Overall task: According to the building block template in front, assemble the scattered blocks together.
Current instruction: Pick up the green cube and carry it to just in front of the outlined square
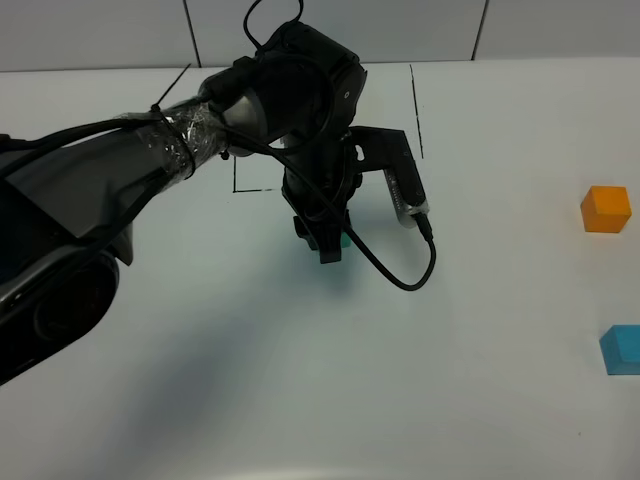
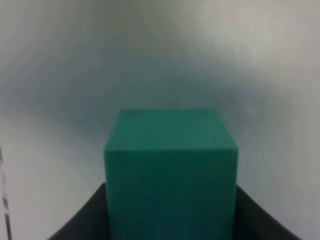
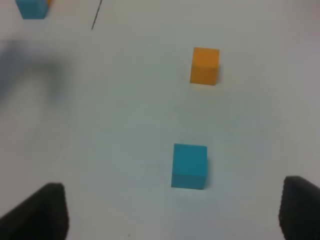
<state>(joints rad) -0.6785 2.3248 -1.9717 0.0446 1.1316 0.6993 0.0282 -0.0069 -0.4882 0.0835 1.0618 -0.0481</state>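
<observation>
Left gripper (image 1: 328, 250): centre frame, pointing down, closed around matte teal-green cube (image 1: 345, 241).
Matte orange cube (image 1: 606, 209): right edge.
Matte blue cube (image 1: 621, 349): lower right, below orange.

The left arm (image 1: 90, 190) is built from dark grey and black links with smooth, rounded shells. A band of clear, crinkled film (image 1: 185, 140) is wrapped around the forearm link. Black cables (image 1: 250, 140) are routed along the outside of this link to a bulbous black wrist housing (image 1: 305, 70). A black camera bracket (image 1: 395, 160) with a silver-white insert is fitted at the wrist, and a looped black cable (image 1: 405, 282) is led from it. The left gripper (image 1: 325, 240) and the right gripper (image 3: 172, 215) are fitted with matte black fingers (image 3: 45, 212).
</observation>
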